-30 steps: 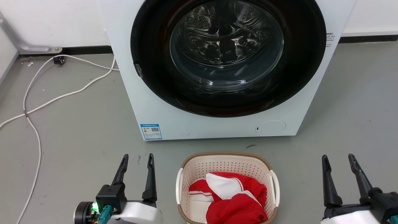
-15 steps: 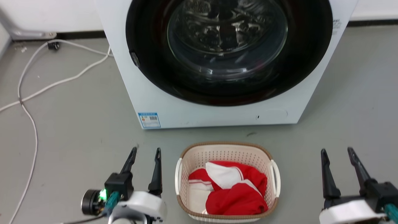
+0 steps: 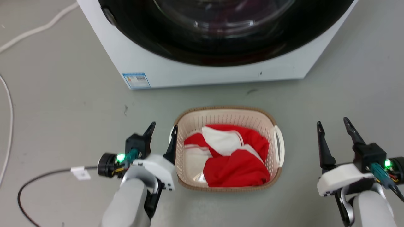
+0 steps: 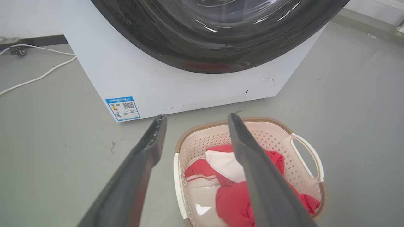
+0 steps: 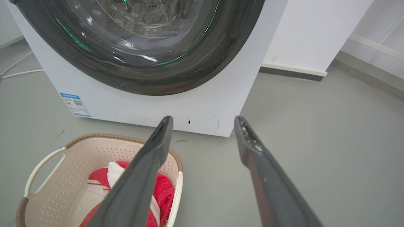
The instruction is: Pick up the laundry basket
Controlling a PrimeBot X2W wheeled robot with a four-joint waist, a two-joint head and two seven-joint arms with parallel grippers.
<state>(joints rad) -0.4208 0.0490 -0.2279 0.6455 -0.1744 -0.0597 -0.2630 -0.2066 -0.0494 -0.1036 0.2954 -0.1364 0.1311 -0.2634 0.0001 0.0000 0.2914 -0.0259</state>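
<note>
The laundry basket (image 3: 225, 118), cream and perforated with a brown rim, stands on the grey floor before the washing machine and holds red and white clothes (image 3: 240, 164). My left gripper (image 3: 164, 125) is open right at the basket's left side, its inner finger overlapping the left handle. In the left wrist view that gripper (image 4: 197, 116) is open above the basket (image 4: 217, 142), and the left handle (image 4: 175, 176) shows between the fingers. My right gripper (image 3: 332, 121) is open and holds nothing, a short way right of the right handle (image 3: 280, 145). The right wrist view has that gripper (image 5: 204, 118) beside the basket (image 5: 94, 148).
The white washing machine (image 3: 202, 75) with its dark round door rises just beyond the basket. White cables (image 3: 9, 104) lie on the floor at the far left, and a black cable (image 3: 38, 179) trails from my left wrist. Bare grey floor lies on both sides.
The head camera has tipped down and forward, so the whole picture has shifted. My left gripper has closed in on the basket's left handle. The right gripper has come slightly nearer the basket.
</note>
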